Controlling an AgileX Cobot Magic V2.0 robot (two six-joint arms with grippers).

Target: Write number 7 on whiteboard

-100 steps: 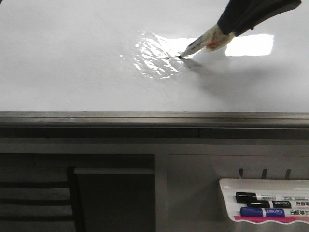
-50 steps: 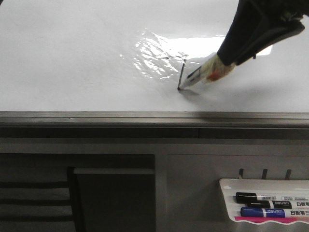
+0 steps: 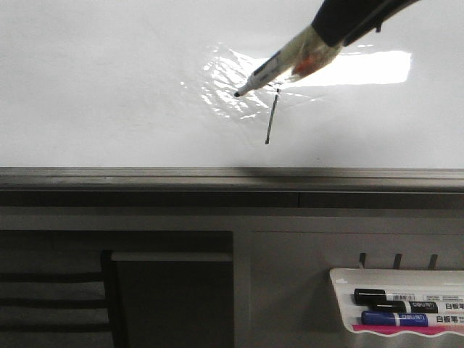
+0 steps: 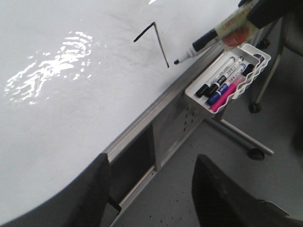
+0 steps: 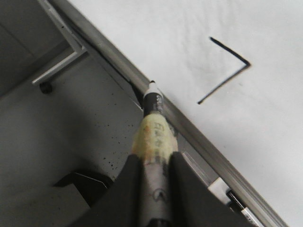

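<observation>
Right pincer (image 5: 154, 165) clamped on marker (image 3: 279, 64), tip lifted clear of whiteboard (image 3: 109, 87) beside number 7 (image 3: 271, 119); left pincer's state unclear.

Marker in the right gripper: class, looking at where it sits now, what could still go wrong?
1. The uncapped marker hovers close over the fresh number 7; dipping again could add a stray line or smear it.
2. The right gripper holds it by a padded wrap, so it might slip.
</observation>
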